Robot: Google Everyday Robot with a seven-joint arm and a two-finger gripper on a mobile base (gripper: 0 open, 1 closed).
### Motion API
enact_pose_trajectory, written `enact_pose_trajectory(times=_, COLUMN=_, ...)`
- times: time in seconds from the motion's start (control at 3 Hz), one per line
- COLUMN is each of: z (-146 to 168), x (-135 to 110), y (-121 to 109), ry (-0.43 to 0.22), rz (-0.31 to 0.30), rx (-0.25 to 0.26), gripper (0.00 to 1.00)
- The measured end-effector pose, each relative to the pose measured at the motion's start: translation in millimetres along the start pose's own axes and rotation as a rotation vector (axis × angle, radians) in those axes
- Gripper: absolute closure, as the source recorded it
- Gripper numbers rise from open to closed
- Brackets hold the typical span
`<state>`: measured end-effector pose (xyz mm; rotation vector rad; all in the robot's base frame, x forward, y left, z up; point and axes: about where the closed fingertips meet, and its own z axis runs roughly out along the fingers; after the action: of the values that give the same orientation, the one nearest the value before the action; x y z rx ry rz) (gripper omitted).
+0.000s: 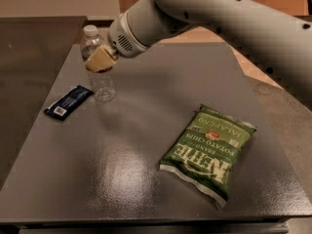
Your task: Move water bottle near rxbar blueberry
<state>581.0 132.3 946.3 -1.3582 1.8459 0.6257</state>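
Letting go of the small clear plastic water bottle (103, 84) at its upper part, your gripper (100, 62) leaves it upright just beside the flat dark blue rxbar blueberry wrapper (68, 102) on the grey table (136, 179). An abrupt release could topple it.

Water bottle (103, 84): clear smooth plastic, white plastic cap. Gripper (100, 61), opening around bottle's upper part: matt tan. Arm (204, 13): smooth off-white plastic shell. Rxbar blueberry (68, 101): dark blue wrapper, slight sheen. Chip bag (209, 150): glossy green film. Table (146, 179): dark grey, finely textured, semi-gloss.
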Motion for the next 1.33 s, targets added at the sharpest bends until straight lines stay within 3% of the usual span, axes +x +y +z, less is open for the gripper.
enact_pose_trajectory(times=1.0, z=7.6, x=1.1, y=5.6, ry=-0.002, rz=0.003, rx=-0.008, gripper=0.12)
enact_pose_trajectory(times=1.33, z=8.3, x=0.0, y=7.3, ry=-0.002, rz=0.001, rx=-0.010, gripper=0.00)
